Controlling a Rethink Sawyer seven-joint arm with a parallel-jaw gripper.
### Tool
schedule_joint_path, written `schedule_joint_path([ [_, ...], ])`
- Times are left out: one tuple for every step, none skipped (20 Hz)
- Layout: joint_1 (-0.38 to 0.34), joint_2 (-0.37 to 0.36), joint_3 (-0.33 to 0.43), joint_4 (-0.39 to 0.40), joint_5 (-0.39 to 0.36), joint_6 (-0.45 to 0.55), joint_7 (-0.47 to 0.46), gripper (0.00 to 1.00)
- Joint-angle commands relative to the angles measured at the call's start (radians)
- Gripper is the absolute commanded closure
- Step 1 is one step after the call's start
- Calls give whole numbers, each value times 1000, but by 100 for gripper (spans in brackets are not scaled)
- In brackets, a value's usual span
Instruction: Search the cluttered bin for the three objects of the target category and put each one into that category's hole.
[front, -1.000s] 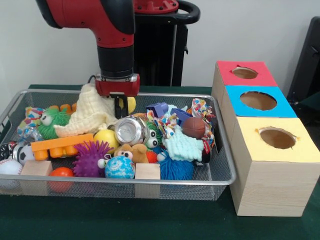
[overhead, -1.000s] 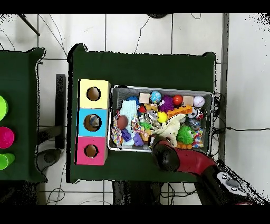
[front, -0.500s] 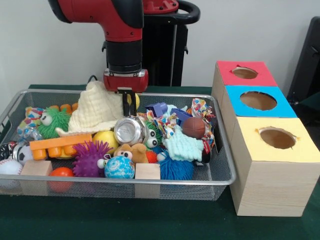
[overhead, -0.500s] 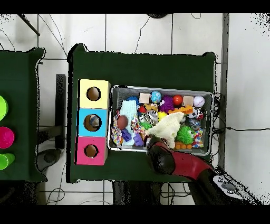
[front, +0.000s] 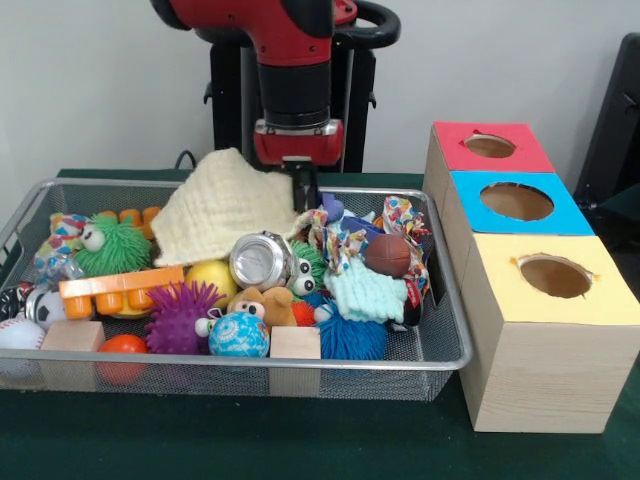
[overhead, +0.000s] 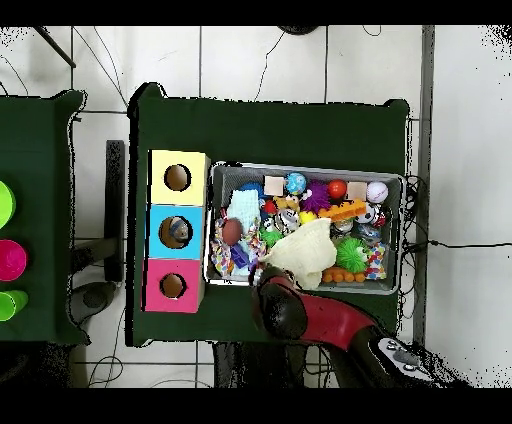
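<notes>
The wire mesh bin (front: 300, 362) sits on the green table, full of toys; it also shows in the overhead view (overhead: 392, 180). My gripper (front: 303, 192) is shut on a cream knitted cloth (front: 227, 208) and holds it lifted above the bin's back middle, the cloth trailing to the left. In the overhead view the cloth (overhead: 301, 251) hangs over the bin's lower middle. Three wooden boxes stand right of the bin, with a red top (front: 490, 147), a blue top (front: 517, 202) and a yellow top (front: 556, 277), each with a round hole.
In the bin lie a silver can (front: 259, 261), a brown ball (front: 387, 254), a green fuzzy toy (front: 108, 243), an orange block (front: 118, 290), a purple spiky ball (front: 180, 315), wooden cubes (front: 295, 343) and a mint cloth (front: 366, 293).
My gripper has risen and moved right toward the boxes, dragging the cream cloth up and along with it. Most toys beneath have stayed put.
</notes>
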Motion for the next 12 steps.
schedule_joint_path([
  [45, -1, 19, 144, 90, 41, 275, 100],
  [51, -9, 19, 149, 99, 37, 275, 100],
  [52, -12, 19, 150, 105, 32, 271, 100],
  [53, -16, 22, 154, 112, 32, 268, 100],
  [50, -19, 24, 154, 121, 38, 260, 100],
  [52, -26, 26, 157, 126, 40, 258, 100],
  [51, -29, 26, 157, 130, 41, 253, 100],
  [52, -35, 28, 160, 135, 41, 250, 100],
  [49, -43, 31, 159, 140, 46, 246, 100],
  [49, -48, 33, 161, 145, 48, 243, 100],
  [44, -51, 38, 163, 148, 50, 239, 100],
  [41, -53, 42, 165, 150, 51, 235, 100],
])
